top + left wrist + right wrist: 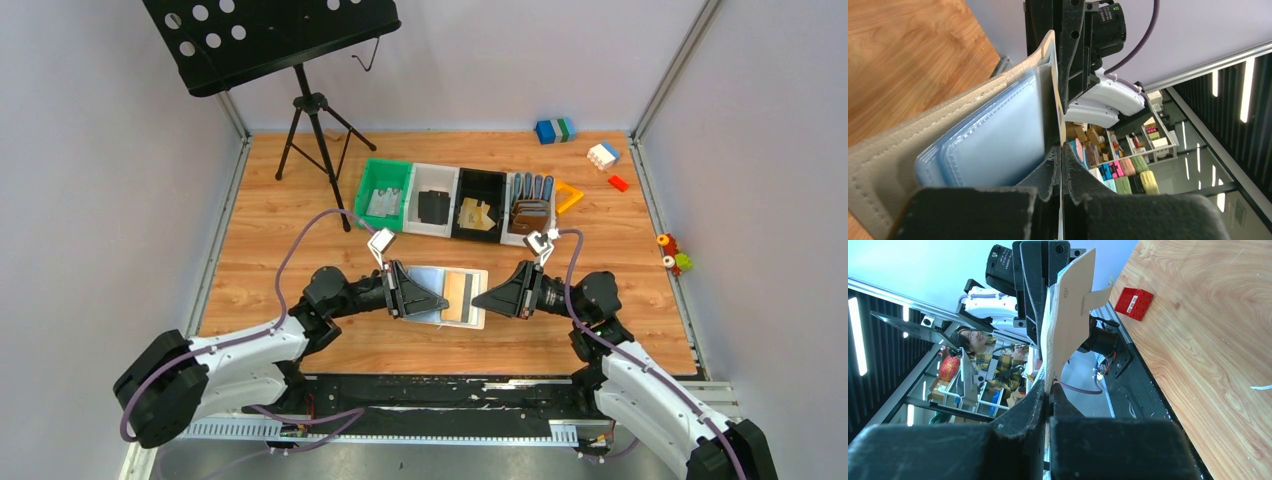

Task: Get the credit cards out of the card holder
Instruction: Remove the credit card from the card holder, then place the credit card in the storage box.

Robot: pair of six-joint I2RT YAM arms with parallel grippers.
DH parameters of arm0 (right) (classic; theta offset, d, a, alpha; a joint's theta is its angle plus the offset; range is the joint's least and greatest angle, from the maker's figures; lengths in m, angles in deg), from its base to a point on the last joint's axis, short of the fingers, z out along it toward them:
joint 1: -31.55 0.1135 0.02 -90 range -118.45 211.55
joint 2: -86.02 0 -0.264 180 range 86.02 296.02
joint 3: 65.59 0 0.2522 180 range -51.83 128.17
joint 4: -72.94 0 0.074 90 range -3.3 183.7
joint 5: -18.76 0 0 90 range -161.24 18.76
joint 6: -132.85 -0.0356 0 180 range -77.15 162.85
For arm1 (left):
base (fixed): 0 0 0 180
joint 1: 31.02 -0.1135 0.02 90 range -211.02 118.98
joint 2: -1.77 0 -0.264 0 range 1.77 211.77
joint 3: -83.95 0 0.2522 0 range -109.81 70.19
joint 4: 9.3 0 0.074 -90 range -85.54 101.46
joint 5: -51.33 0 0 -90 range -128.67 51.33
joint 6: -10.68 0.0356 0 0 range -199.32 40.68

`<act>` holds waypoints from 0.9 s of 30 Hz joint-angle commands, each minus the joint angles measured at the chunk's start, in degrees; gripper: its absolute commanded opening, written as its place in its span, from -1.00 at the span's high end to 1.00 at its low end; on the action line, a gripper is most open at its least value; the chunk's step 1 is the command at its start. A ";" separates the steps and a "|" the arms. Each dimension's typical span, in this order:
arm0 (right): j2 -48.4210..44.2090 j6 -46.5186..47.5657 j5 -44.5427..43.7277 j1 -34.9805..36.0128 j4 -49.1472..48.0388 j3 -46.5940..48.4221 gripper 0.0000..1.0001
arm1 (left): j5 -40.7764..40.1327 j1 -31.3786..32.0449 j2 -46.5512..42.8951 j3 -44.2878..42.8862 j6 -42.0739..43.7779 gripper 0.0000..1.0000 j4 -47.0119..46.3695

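While the left gripper [443, 300] clamps a gold card in the open holder [428, 277] and the right gripper [477, 299] pinches the holder's right edge, mid-table, the card [457, 290] shows inside beside glossy blue sleeves [998, 145]. Its outside is stitched beige; bins [434, 231] stand just beyond.

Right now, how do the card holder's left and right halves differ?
The left half shows only blue-grey sleeves; the right half shows a gold card with a dark stripe. The left gripper clamps the gold card, the right gripper the right half. Both halves lie spread open, the right one held by shut fingers.
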 commanded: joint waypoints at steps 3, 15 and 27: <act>-0.88 0.07 -1.17 0.34 -1.20 0.10 1.00 | -1.91 -0.38 -4.97 0.74 2.74 1.00 2.32; -4.56 6.19 -5.37 -0.04 13.86 2.12 1.00 | -4.02 -5.84 -14.36 3.40 8.50 1.00 17.27; -3.27 18.25 -16.22 -0.95 38.70 3.09 1.00 | -12.85 -6.40 -8.60 -10.74 30.73 1.00 41.28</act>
